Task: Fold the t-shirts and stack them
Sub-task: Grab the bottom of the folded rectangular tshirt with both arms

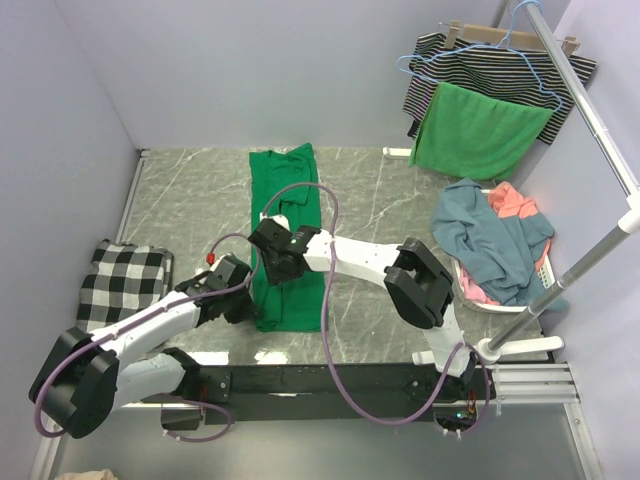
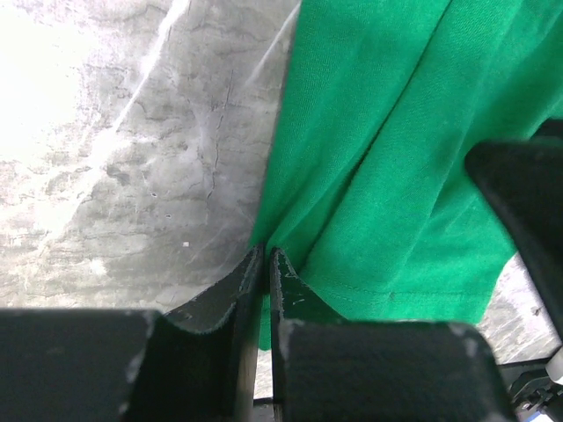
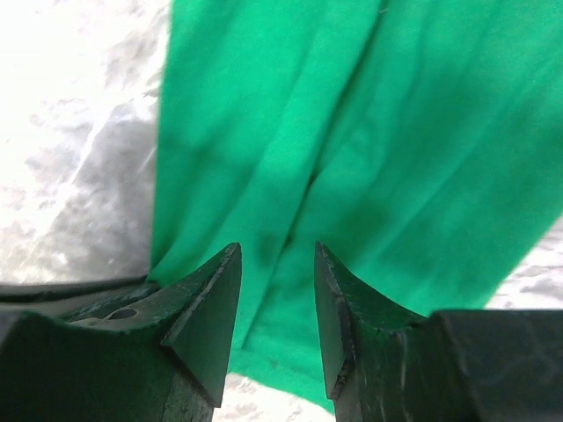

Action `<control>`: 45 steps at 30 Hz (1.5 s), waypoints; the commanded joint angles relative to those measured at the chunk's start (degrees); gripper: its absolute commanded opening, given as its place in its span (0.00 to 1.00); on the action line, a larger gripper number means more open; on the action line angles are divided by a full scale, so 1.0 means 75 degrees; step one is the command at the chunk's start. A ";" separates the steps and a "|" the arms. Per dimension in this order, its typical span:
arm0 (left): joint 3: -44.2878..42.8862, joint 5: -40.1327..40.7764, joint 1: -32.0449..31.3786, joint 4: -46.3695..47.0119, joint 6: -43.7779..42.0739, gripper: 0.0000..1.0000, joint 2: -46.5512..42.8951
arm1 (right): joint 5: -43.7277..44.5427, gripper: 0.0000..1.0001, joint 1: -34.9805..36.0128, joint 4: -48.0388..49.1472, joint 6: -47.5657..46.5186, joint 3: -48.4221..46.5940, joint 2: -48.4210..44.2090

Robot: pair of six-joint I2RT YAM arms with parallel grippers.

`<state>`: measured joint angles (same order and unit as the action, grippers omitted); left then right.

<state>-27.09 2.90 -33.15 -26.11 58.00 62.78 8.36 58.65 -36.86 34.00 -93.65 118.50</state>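
The green t-shirt (image 1: 285, 185) lies as a long narrow strip down the middle of the tabletop (image 1: 195, 205), running from the far edge towards the near edge. It looks light, limp and non-slippery, so it will likely sag unless taken at a hem or corner with both layers pinched. The left hand (image 2: 266, 257) is clamped on the strip's left edge close to its near corner, fingers almost together with cloth between them. The right hand (image 3: 277, 259) hovers just above the near half, fingers apart over a lengthwise crease, gripping nothing.
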 commanded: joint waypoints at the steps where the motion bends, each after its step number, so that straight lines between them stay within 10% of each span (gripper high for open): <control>1: 0.0108 0.0059 -0.0022 -0.0011 0.0107 0.13 -0.0168 | -0.0259 0.46 0.0359 0.0169 0.0014 -0.0158 0.0044; 17: 0.0120 0.0141 -0.0022 -0.0116 0.0236 0.13 -0.0391 | -0.0482 0.39 0.0793 -0.0042 0.0142 -0.0183 0.0630; 25: 0.0155 0.0188 -0.0022 -0.0140 0.0259 0.13 -0.0321 | 0.0350 0.00 0.0851 -0.0160 0.0271 0.0684 -0.0131; 41: 0.0202 0.0270 -0.0022 -0.0152 0.0224 0.13 -0.0180 | 0.0925 0.00 0.0840 -0.0440 0.0740 0.2372 -0.1420; 45: 0.0167 0.0305 -0.0010 -0.0198 0.0189 0.13 -0.0180 | 0.1181 0.40 0.0828 -0.0569 0.1009 0.2969 -0.1934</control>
<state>-25.61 3.42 -33.15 -27.62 59.66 61.32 13.52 64.51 -38.76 39.00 -74.76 110.30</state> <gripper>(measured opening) 0.133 0.227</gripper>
